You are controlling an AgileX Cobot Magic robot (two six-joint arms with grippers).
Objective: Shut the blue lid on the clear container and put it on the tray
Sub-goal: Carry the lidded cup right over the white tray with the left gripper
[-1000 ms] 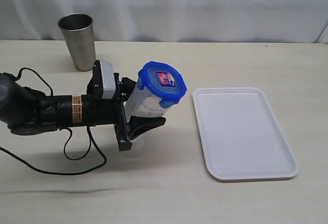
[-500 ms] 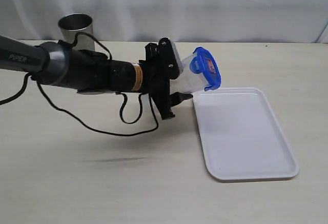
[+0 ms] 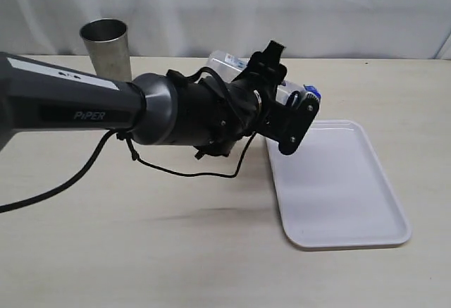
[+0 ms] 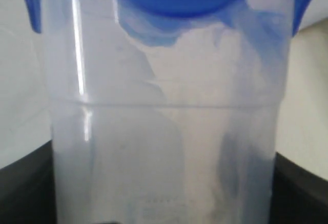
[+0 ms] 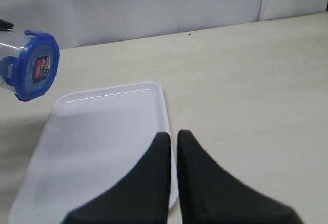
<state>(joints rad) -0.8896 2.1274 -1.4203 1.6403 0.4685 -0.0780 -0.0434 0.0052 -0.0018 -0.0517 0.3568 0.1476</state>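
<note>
The left arm enters the exterior view from 9 o'clock and stretches almost level across the table point(image 3: 141, 251) toward 3 o'clock, wrist rolled so the jaws stand one above the other. The left gripper point(image 3: 286, 103) is clamped on the clear container point(image 4: 164, 131). Its dark fingers point(image 4: 302, 188) press both side walls in the left wrist view. The container lies nearly on its side in the grip, raised off the table, mouth pointing to 3 o'clock. It hangs just at the 11 o'clock corner of the tray point(image 3: 338, 209). The blue lid point(image 5: 37, 66) sits on the mouth with its sticker facing outward. Whether all four flaps are snapped down cannot be told.

The right arm is out of the exterior view. Its own camera shows the right gripper point(image 5: 173, 134) with fingers pressed together on nothing, held up short of the tray.

By count:
- two grippers, one loaded and one empty
- one clear container
- one blue lid
- one white tray, with nothing on it, at 4 o'clock on the table
- one steel tumbler point(image 3: 107, 54), upright at 10 o'clock, well apart from the tray
</note>
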